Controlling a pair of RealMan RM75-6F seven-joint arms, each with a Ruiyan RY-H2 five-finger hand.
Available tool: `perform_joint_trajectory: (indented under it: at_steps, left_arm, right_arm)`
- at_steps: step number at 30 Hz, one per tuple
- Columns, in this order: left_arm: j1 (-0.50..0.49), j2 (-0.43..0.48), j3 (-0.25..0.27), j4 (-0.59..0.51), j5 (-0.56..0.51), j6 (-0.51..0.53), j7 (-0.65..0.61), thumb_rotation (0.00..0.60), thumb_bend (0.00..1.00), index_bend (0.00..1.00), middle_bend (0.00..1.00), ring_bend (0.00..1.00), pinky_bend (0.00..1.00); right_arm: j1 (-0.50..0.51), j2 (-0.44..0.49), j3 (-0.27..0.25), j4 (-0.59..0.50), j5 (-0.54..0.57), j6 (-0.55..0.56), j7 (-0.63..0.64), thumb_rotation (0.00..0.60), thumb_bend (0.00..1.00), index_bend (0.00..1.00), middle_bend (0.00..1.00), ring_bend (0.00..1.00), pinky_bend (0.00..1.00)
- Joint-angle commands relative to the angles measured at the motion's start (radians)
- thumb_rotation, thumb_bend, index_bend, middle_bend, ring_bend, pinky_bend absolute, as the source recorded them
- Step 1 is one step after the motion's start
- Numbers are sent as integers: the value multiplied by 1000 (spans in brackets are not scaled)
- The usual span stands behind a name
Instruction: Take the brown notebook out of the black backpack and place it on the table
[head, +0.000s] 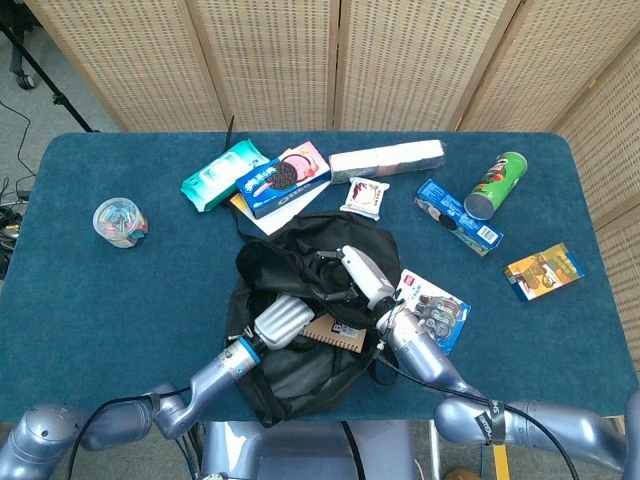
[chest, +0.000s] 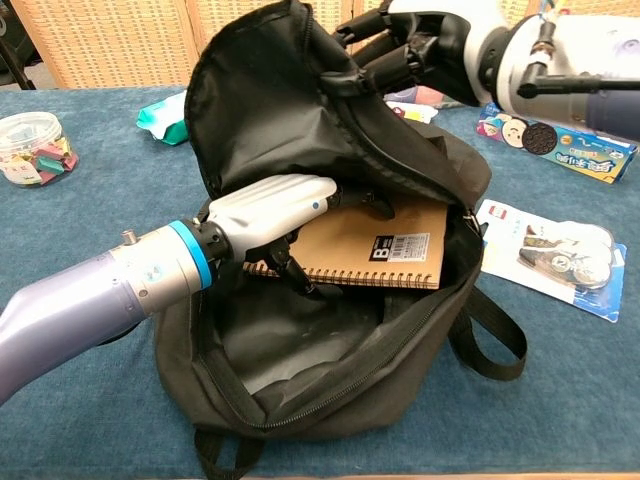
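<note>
Brown notebook (chest: 375, 245) lies inside the black backpack (chest: 300, 380), long axis lying across its mouth. Left hand (chest: 270, 215) grips the notebook's spiral edge; right hand (chest: 420, 35) holds the backpack's flap up.

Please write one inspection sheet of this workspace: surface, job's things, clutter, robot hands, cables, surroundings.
Surface: blue table.
Job's things: brown notebook partly inside open black backpack.
Clutter: snack packs, green can, jar of clips, blister pack.
Robot hands: left robot hand grips the notebook; right robot hand holds the backpack's flap up.
Cables: cables on floor, left of table.
Surroundings: wicker screen behind.
</note>
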Motion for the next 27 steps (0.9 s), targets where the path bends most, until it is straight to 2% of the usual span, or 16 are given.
perform_joint_trajectory:
  at_steps: [1, 6, 9, 16, 18, 22, 27]
  left_arm:
    - [-1, -10, -4, 10, -5, 6, 4, 600, 212, 237, 164, 131, 168]
    - [-12, -30, -12, 33, -19, -6, 15, 600, 214, 237, 164, 132, 168]
    - [-21, -45, -17, 48, -29, -18, 24, 600, 268, 237, 164, 132, 169]
    - [-30, -52, -12, 61, -31, -24, 25, 600, 695, 237, 164, 133, 201]
    - [-29, -52, -9, 67, -31, -19, 24, 600, 767, 238, 164, 135, 229]
    - [-24, -53, -9, 77, -32, -4, 23, 600, 802, 277, 173, 173, 305]
    - [-21, -58, -11, 87, -30, 19, 13, 600, 798, 409, 291, 277, 415]
  right_arm:
    - [9, -7, 2, -6, 16, 6, -12, 600, 543, 682, 708, 552, 426]
    - [10, -2, 0, -17, 27, 11, -20, 600, 543, 682, 708, 552, 427]
    - [9, 2, 0, -24, 32, 9, -17, 600, 543, 682, 708, 552, 427]
    - [6, 14, 1, -30, 31, 8, -9, 600, 543, 682, 708, 552, 426]
    - [4, 18, 3, -32, 34, 8, -4, 600, 543, 682, 708, 553, 426]
    - [2, 22, 3, -33, 36, 9, -1, 600, 543, 682, 708, 552, 427]
    - [1, 24, 1, -27, 37, 10, 0, 600, 543, 682, 708, 553, 426]
